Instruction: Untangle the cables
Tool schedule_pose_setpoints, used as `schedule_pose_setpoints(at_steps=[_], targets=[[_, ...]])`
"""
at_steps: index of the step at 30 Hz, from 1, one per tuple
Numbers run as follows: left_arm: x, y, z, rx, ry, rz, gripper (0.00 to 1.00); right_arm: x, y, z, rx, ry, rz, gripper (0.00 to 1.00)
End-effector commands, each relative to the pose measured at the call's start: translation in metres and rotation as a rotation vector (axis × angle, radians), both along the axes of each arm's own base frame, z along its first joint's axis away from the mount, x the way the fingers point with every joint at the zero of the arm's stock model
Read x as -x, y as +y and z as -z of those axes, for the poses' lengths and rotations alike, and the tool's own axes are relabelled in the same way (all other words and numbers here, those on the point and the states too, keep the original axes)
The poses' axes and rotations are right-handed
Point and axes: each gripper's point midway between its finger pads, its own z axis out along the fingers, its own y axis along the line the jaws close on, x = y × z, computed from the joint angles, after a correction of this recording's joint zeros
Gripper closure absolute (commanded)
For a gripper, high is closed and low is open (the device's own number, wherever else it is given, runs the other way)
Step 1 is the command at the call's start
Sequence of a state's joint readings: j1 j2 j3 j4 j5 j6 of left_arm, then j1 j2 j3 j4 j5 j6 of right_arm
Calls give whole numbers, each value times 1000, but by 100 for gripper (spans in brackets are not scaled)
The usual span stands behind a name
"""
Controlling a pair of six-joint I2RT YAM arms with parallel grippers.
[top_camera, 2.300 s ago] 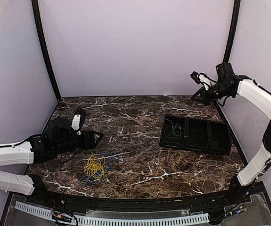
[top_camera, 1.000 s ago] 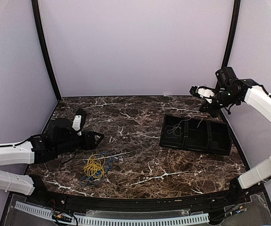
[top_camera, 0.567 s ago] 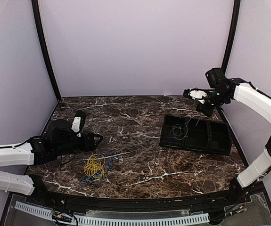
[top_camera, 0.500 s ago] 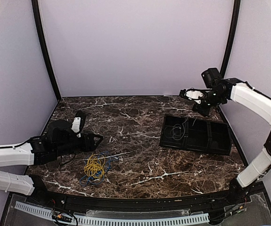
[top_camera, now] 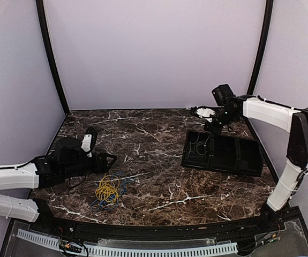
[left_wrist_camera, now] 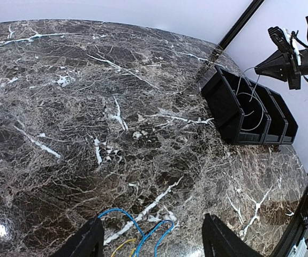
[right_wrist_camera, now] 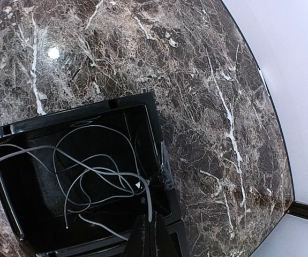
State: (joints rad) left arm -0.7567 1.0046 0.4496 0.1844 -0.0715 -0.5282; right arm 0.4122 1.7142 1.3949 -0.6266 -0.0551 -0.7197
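**Table** (top_camera: 143,134): dark marble top with white veining. It bears every item listed below.

**Right arm** (top_camera: 269,110): reaches in from the tray's right side, and its wrist is raised above the tray's far left corner.

**Left arm** (top_camera: 9,176): lies low over the table, well to the left of the tray.

**Tray** (top_camera: 247,156): black, divided into compartments side by side, and flat on the table. All positions here are given from this tray.

**Right gripper** (right_wrist_camera: 149,222): directly above the tray's leftmost compartment. The jaws are clenched together on one strand of the pale grey cable, which runs up from the compartment to the fingertips.

**Left gripper** (left_wrist_camera: 152,227): well to the left of the tray and pointing toward it. The jaws are spread wide and grasp nothing.

**Yellow and blue cable bundle** (top_camera: 108,188): a small loopy heap on the table, well to the left of the tray and nearer the front edge than the tray is. It lies just in front of the left gripper's fingertips and apart from them.

**Pale grey cable** (right_wrist_camera: 116,174): loose loops inside the tray's leftmost compartment. No strand crosses that compartment's left wall.
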Motion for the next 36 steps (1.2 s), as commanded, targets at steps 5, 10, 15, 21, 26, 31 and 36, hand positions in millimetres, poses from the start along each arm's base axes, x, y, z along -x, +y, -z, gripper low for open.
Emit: schedule_pose_setpoints(at_steps=[5, 10, 15, 21, 26, 31, 36], targets=[[0, 3, 2, 6, -3, -14, 35, -11, 17, 26, -50, 12, 7, 100], [0, 3, -2, 12, -9, -15, 35, -9, 16, 47, -50, 50, 42, 100], [-2, 1, -9, 7, -22, -10, 34, -3, 19, 64, -71, 108, 70, 100], [-4, 1, -4, -31, -10, -3, 34, -4, 12, 60, -51, 107, 108, 94], [-5, 7, 0, -53, -4, -31, 33, 5, 5, 33, -48, 78, 113, 75], [-6, 13, 3, -71, 3, -54, 31, 16, -1, 4, -54, 50, 112, 68], [-5, 11, 13, -98, 48, -32, 29, 29, 15, -30, -152, 43, 46, 67]])
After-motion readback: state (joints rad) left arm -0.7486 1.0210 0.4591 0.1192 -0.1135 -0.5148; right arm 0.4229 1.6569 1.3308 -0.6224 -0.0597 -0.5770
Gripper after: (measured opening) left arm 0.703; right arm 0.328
